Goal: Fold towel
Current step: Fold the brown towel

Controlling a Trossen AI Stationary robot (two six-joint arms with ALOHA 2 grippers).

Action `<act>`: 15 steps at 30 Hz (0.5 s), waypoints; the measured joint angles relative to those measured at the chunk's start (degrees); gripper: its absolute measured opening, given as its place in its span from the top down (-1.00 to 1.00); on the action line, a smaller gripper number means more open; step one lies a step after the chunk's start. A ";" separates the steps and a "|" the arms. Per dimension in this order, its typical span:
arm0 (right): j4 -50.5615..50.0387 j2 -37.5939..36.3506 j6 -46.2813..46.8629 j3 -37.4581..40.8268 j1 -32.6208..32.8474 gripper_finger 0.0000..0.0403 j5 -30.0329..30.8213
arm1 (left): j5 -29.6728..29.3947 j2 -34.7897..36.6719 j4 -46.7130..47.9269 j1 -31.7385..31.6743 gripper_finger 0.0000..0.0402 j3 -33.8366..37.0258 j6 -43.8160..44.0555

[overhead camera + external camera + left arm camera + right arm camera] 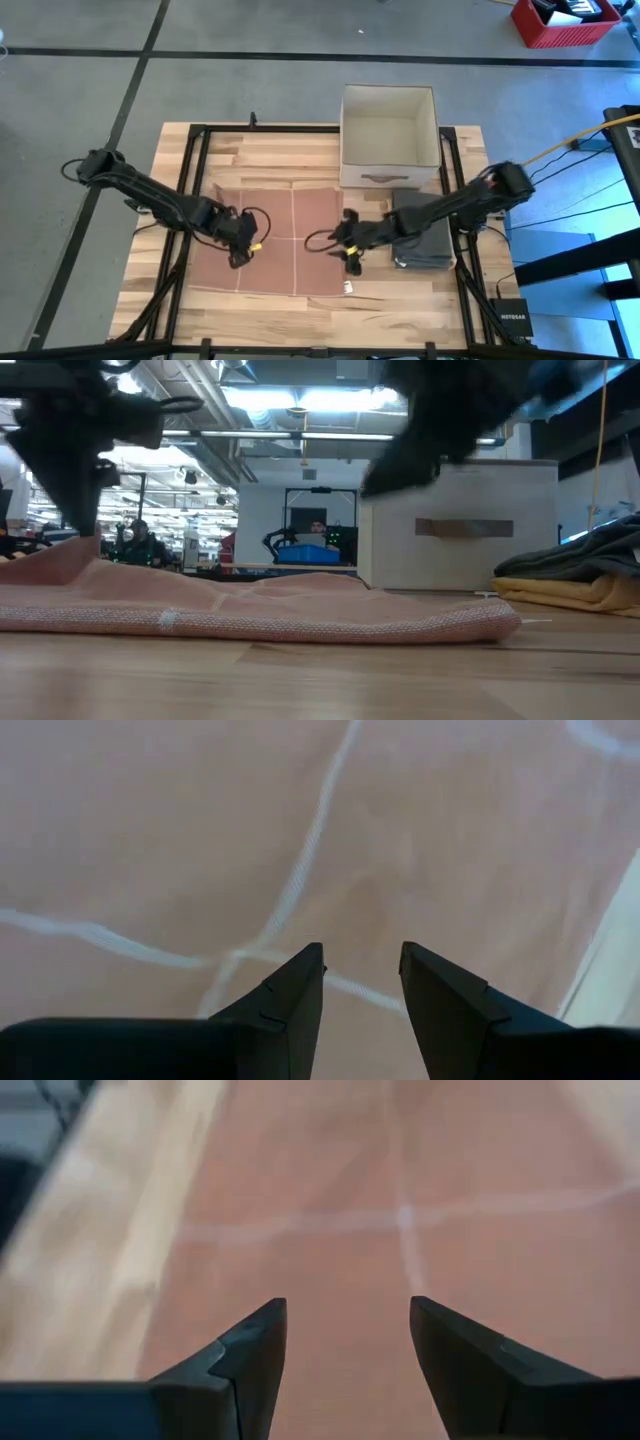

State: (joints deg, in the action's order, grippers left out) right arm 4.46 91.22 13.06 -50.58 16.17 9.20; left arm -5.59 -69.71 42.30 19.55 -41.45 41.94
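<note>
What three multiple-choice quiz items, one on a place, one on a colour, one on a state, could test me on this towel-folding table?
1. The cardboard box stands:
A. at the table's far edge
B. on the towel
C. on the floor

2. The towel is:
A. blue
B. pinkish-brown with pale lines
C. green

3. The left end effector is:
A. shut on the towel
B. holding the box
C. open above the towel

Answers: 1 A, the high view shows it beyond the towel. 2 B, all views show that colour. 3 C, cloth shows between its spread fingers.
</note>
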 joint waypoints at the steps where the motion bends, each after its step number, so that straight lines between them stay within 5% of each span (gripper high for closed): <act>1: 0.06 2.53 0.04 -0.20 0.01 -0.06 -1.29 | -0.04 -1.02 -0.05 0.92 0.36 0.00 1.21; 7: 2.93 13.27 0.11 -1.94 0.04 -0.06 -7.74 | -0.09 -7.23 -3.90 5.81 0.36 0.00 7.13; 15: -4.95 14.09 6.73 -2.04 4.53 -0.06 -9.54 | 2.69 -17.11 -10.90 10.93 0.36 0.00 10.83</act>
State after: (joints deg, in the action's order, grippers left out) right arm -0.48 105.31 19.79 -52.62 20.70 -0.35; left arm -2.89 -86.82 31.41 30.48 -41.46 52.77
